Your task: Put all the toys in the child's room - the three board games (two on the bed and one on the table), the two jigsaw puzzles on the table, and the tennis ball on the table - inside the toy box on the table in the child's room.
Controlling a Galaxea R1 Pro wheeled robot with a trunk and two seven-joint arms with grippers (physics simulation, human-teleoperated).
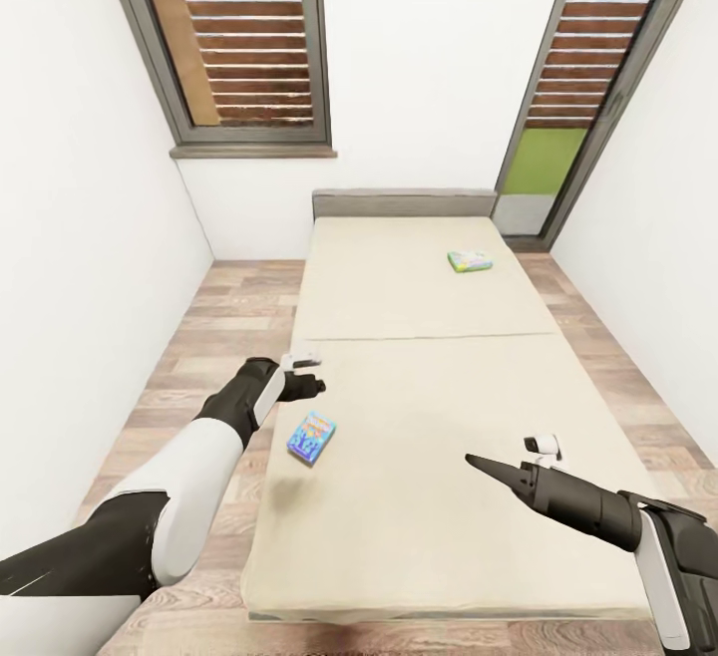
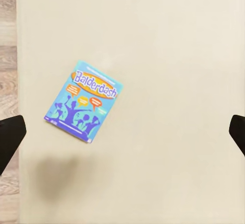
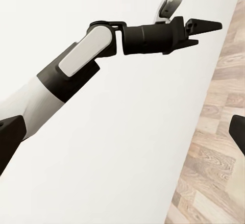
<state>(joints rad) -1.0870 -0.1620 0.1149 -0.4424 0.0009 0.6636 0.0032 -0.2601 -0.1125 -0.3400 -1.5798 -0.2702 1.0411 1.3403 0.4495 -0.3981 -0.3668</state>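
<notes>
Blue game (image 1: 311,438) flat on bed (image 1: 429,536), near edge at 9 o'clock; left gripper (image 1: 307,374) just above, spread, empty. Thin, stiff, light: pinch across its width. Right gripper (image 1: 486,465): open, empty.

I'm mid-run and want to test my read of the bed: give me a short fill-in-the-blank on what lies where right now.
1. The blue board game lying below the left gripper is lettered ____.
2. The green-edged board game lies nearer the bed's ____ than the blue one.
3. Both board games lie flat on the ____.
4. The left gripper's jaws, seen in the left wrist view, stand ____.

Missing words: Balderdash; headboard; bed; open
</notes>
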